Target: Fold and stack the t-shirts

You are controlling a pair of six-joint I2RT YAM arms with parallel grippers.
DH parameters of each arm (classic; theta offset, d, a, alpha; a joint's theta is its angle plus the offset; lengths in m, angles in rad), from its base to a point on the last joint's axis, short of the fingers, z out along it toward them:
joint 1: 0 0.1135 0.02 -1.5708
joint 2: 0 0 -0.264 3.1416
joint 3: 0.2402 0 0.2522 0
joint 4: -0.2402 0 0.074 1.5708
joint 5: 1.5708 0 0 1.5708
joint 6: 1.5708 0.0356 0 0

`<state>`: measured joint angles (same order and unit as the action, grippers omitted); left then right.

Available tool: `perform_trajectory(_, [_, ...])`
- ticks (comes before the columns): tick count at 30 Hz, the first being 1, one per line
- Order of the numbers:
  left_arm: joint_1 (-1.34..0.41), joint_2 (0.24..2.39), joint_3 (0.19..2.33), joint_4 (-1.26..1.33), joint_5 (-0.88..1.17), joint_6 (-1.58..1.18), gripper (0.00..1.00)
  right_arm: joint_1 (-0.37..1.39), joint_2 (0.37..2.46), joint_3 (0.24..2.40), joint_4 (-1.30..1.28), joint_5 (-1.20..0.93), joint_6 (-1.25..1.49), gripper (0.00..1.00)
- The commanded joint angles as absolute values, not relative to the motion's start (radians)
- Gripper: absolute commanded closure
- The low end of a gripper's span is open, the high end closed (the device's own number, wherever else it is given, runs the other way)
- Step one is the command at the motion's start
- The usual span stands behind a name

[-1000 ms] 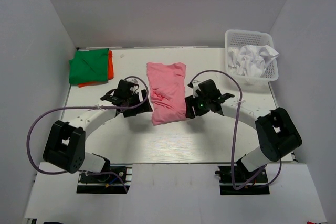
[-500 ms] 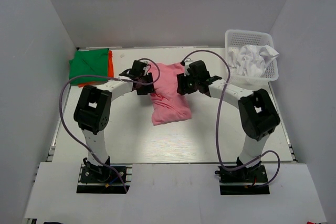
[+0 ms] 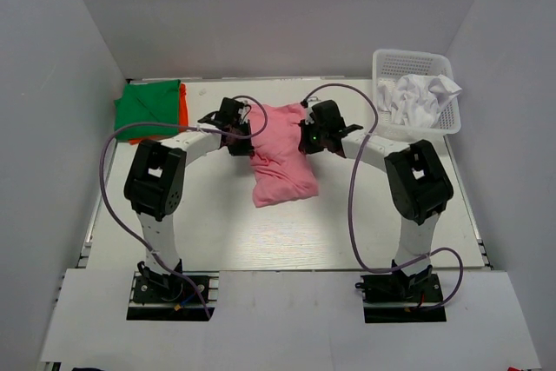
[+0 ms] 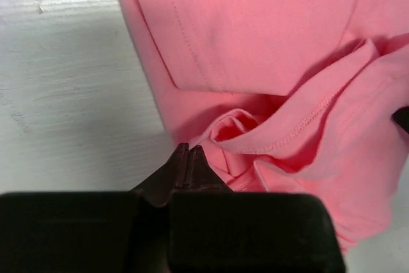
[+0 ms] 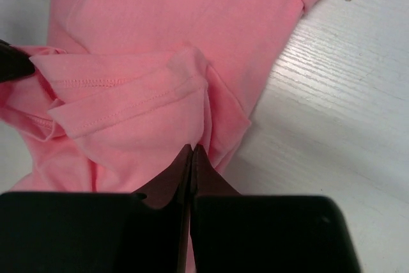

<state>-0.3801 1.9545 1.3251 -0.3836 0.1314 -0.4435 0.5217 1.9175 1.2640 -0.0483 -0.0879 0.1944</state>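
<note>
At the far middle of the bench [image 3: 217, 232], the left arm [image 3: 187, 141] is standing with its elbow raised on the left side and its forearm pointing inward to the right. The right arm [image 3: 369, 147] is mirroring this pose, with its forearm pointing inward to the left. Both wrists are sitting low over the bench surface.

The salmon pink t-shirt [image 3: 280, 162] is lying between the two arms as a long, partly folded and wrinkled strip running from far to near. Each tool is meeting the far half of the strip, one at each side edge.

The left tool [image 4: 189, 153] is showing its fingers pressed together, pinching a gathered fold at the left edge of the shirt. The right tool [image 5: 192, 151] is likewise pressed together, pinching a puckered fold at the right edge.

The green t-shirt [image 3: 148, 109] is lying folded at the far left corner on top of the orange t-shirt [image 3: 183, 112], well apart from both tools. The white t-shirt [image 3: 421, 97] is lying crumpled inside the basket [image 3: 415, 60] at the far right corner.
</note>
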Motion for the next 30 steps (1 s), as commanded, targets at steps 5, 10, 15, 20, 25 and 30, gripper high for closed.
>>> perform_trajectory(5, [-0.379, 1.822, 1.35, -0.393, 0.094, -0.434, 1.0, 0.502, 1.77, 1.192, 0.097, -0.078, 0.218, 1.0])
perform_trajectory(10, [-0.379, 1.868, 1.429, -0.405, 0.065, -0.434, 1.0, 0.483, 1.805, 1.215, 0.1, -0.116, 0.222, 1.0])
perform_trajectory(15, [-0.379, 1.965, 1.509, -0.439, 0.017, -0.434, 1.0, 0.457, 1.873, 1.258, 0.103, -0.127, 0.232, 1.0])
perform_trajectory(20, [-0.37, 2.106, 1.656, -0.529, -0.052, -0.465, 1.0, 0.442, 1.985, 1.327, 0.098, -0.181, 0.222, 1.0])
perform_trajectory(25, [-0.35, 2.233, 1.804, -0.604, -0.095, -0.503, 0.95, 0.428, 2.052, 1.388, 0.08, -0.178, 0.221, 0.78])
perform_trajectory(30, [-0.339, 2.182, 1.816, -0.614, -0.061, -0.503, 0.53, 0.422, 2.037, 1.443, 0.023, -0.179, 0.164, 0.1])
